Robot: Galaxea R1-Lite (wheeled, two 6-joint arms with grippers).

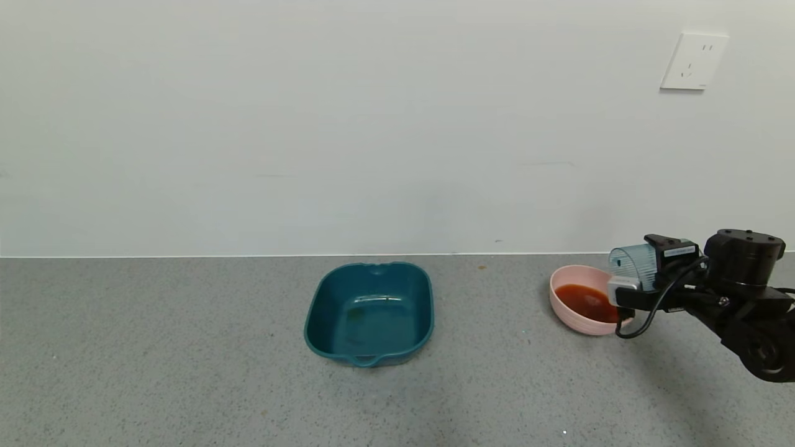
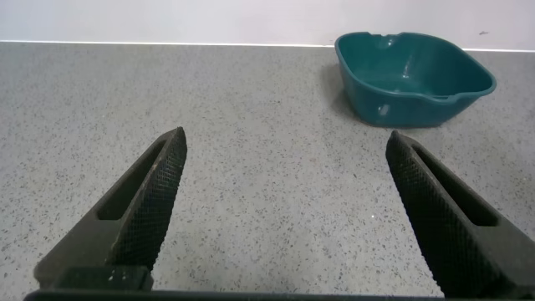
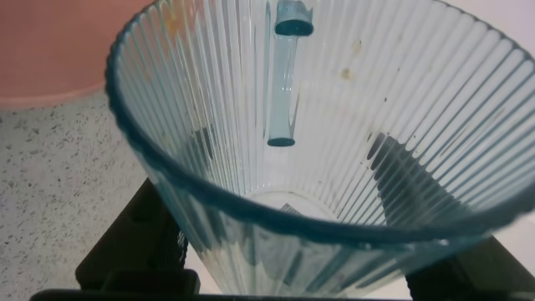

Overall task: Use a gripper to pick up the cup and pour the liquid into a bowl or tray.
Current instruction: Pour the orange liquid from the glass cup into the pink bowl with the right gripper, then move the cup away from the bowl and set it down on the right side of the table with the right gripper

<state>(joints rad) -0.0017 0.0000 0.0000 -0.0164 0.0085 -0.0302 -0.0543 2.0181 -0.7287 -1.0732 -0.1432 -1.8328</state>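
Observation:
My right gripper [image 1: 640,273] is shut on the translucent blue-grey ribbed cup [image 1: 632,264] and holds it tipped on its side, mouth over the near edge of the pink bowl [image 1: 562,305]. The bowl holds orange-red liquid [image 1: 584,300]. In the right wrist view the cup [image 3: 334,125] fills the frame and looks empty, with only a few orange specks on its wall; a piece of the pink bowl [image 3: 58,50] shows beyond it. My left gripper [image 2: 284,176] is open and empty over bare counter; it does not show in the head view.
A dark teal rectangular tray [image 1: 369,313] stands empty at the counter's middle; it also shows in the left wrist view [image 2: 410,75]. The grey speckled counter meets a white wall at the back. A wall socket [image 1: 694,61] sits high on the right.

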